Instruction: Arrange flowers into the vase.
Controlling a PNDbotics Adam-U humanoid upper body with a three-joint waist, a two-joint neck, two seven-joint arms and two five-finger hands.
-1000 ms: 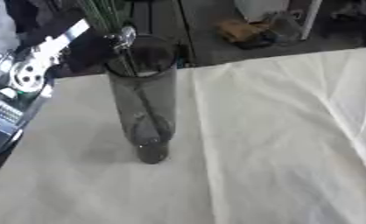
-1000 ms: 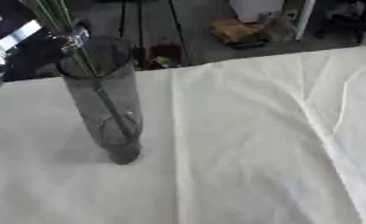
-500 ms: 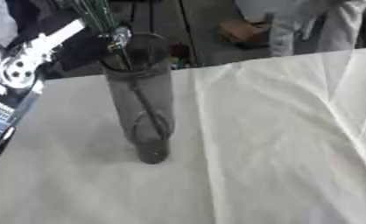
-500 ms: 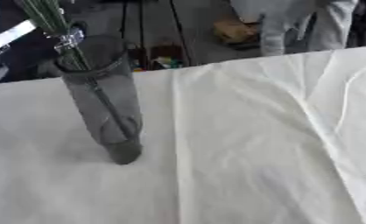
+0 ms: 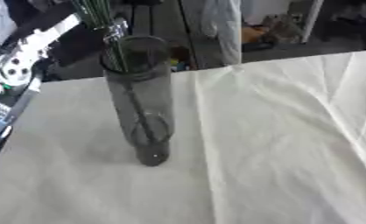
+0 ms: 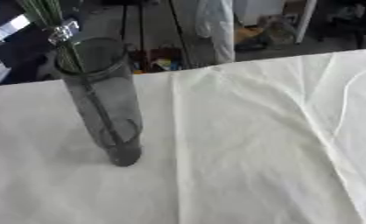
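A tall grey glass vase (image 5: 140,100) stands upright on the left half of a table under a white cloth (image 5: 278,144). Several thin green stems (image 5: 102,17) stand in it, leaning to the upper left and running out of the top of the picture. A silver band (image 6: 65,31) binds them just above the vase's rim. Their lower ends reach the vase's bottom. No blooms show. My left hand shows in both views.
My white and silver left hand (image 5: 21,57) juts in at the left edge, behind and left of the vase. The cloth has creases towards the right. Beyond the table's far edge (image 5: 278,59) lie dark floor, stand legs and clutter.
The whole picture has shifted a little, so the camera has moved. The vase stands as before, but its stems have shifted a little to the left. A person at the far edge has moved to the left.
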